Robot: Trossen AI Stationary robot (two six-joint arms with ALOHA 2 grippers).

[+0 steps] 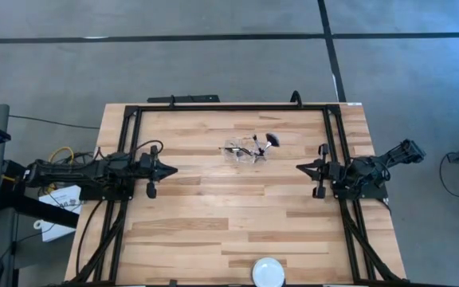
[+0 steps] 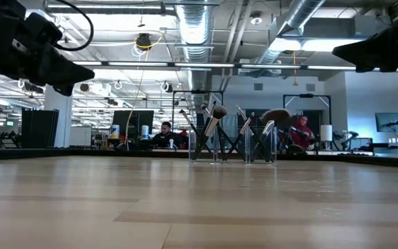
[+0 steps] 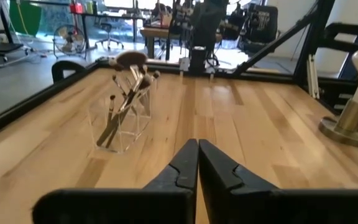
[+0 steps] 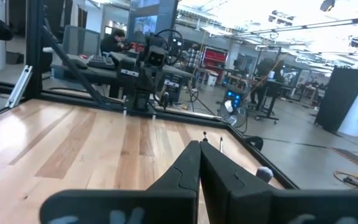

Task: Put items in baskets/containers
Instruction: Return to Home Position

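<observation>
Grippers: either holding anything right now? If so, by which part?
Nothing is held. The left gripper and the right gripper are both shut and empty, at opposite sides of the table. The brushes stand in the clear container.

Slim dark-handled brushes (image 3: 128, 93), seemingly all, aslant inside the clear container (image 3: 120, 133) on the table (image 1: 213, 227).

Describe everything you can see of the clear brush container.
The container is a small see-through plastic box, showing mostly as glints and edges, with upright walls that seem to split it into compartments. It stands upright on the wooden table, about midway across it. Makeup brushes stand leaning inside it, heads up and reaching above its rim. Nothing else touches it.
</observation>
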